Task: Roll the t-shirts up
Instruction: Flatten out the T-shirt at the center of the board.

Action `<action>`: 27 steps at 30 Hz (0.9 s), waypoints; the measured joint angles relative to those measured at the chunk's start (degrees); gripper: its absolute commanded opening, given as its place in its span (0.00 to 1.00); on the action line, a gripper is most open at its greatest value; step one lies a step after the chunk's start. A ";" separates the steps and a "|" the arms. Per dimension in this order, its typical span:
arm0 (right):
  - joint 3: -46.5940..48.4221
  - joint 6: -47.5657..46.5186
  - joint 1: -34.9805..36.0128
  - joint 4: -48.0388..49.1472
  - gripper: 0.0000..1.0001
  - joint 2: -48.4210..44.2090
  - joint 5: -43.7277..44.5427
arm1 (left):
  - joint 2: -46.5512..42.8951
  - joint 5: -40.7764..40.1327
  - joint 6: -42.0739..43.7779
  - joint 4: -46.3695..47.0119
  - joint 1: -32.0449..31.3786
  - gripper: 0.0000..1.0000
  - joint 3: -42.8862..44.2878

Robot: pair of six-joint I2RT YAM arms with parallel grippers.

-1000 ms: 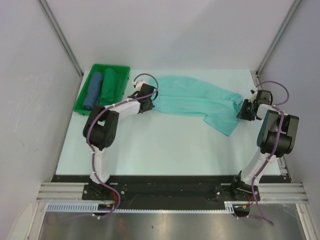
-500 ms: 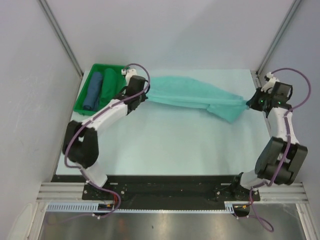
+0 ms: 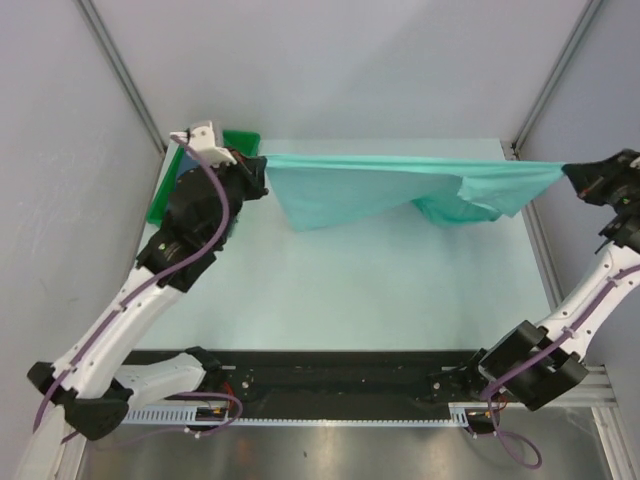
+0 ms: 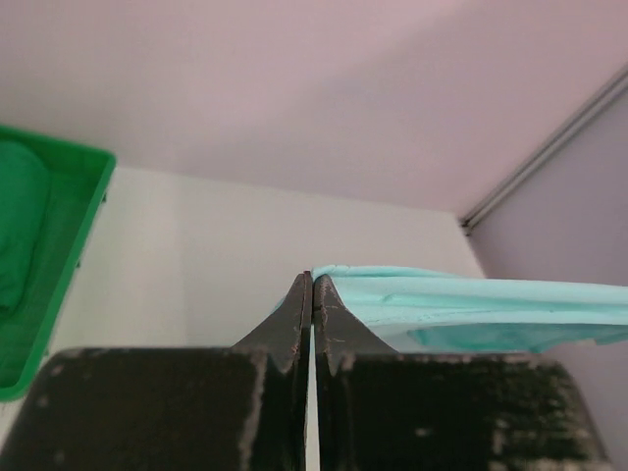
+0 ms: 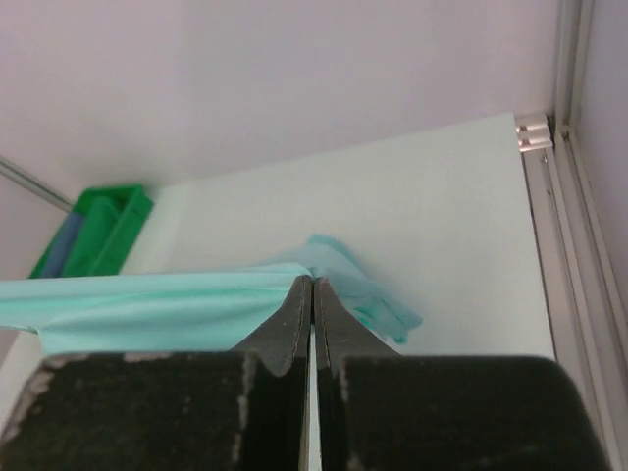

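Top external view: I hold the turquoise t-shirt (image 3: 390, 182) taut, stretched rightward from the green tray (image 3: 243, 140). The left gripper (image 3: 262, 172) and right gripper (image 3: 568, 172) are clenched on opposite ends, apparently the corners, likely to spread it for rolling.

One t-shirt (image 3: 380, 185), one tray (image 4: 69, 245), one green bundle (image 4: 15, 226), one blue bundle (image 5: 61, 247), two tools (image 4: 312, 282) (image 5: 312, 285)

**Shirt bars the back, front lies open**

I see the t-shirt (image 3: 380, 185) stretched side to side above the table's (image 3: 350, 300) far half, from left gripper (image 3: 262, 170) to right gripper (image 3: 570, 172). The near half offers free passage. The green tray (image 3: 241, 139) fills the far-left corner behind the left arm (image 3: 190, 240). Enclosure walls (image 3: 60, 200) close both sides.
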 measured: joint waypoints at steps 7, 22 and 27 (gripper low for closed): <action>1.31 16.94 -5.07 14.62 0.00 -1.55 -11.45 | -1.79 -0.57 1.09 -0.07 -1.51 0.00 7.10; 25.35 10.29 27.30 5.09 0.00 35.50 9.57 | 44.54 1.60 0.70 -0.33 10.58 0.00 43.12; 40.94 10.43 28.94 -0.50 0.00 42.69 12.94 | 56.39 4.57 0.74 -3.76 11.91 0.00 61.70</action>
